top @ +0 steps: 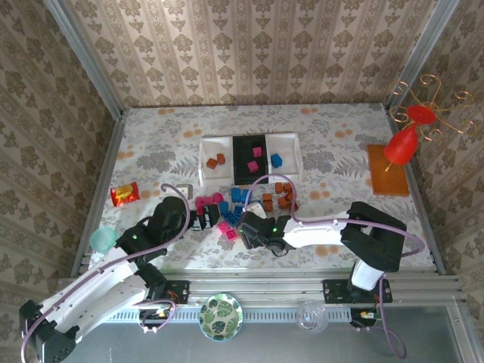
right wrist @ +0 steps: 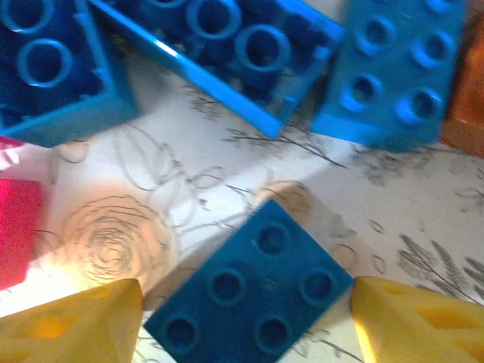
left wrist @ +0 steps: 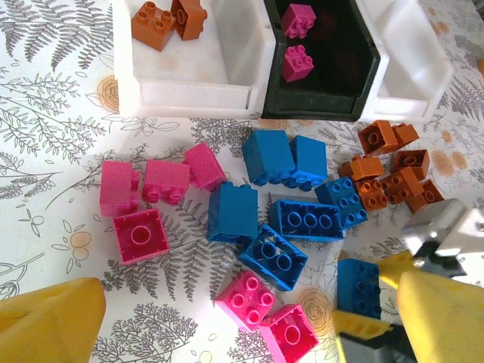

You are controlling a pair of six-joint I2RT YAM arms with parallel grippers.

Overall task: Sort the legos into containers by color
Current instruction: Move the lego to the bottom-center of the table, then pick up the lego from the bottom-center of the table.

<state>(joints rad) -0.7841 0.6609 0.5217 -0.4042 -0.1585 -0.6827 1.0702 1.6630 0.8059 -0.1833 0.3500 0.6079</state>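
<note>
Three shallow containers sit side by side: the left white tray [left wrist: 189, 94] holds two orange bricks [left wrist: 155, 23], the black tray [left wrist: 318, 106] holds pink bricks [left wrist: 297, 62], and the right white tray [left wrist: 408, 83] holds one blue brick [top: 277, 159]. In front of them, loose pink legos [left wrist: 125, 189], blue legos [left wrist: 268, 155] and orange legos [left wrist: 393, 185] lie clustered on the counter [left wrist: 60, 91].

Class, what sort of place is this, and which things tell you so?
Probably a staged robot test cell: wallpapered walls in a metal frame, two arms bolted to a rail, toy bricks near trays.
</note>
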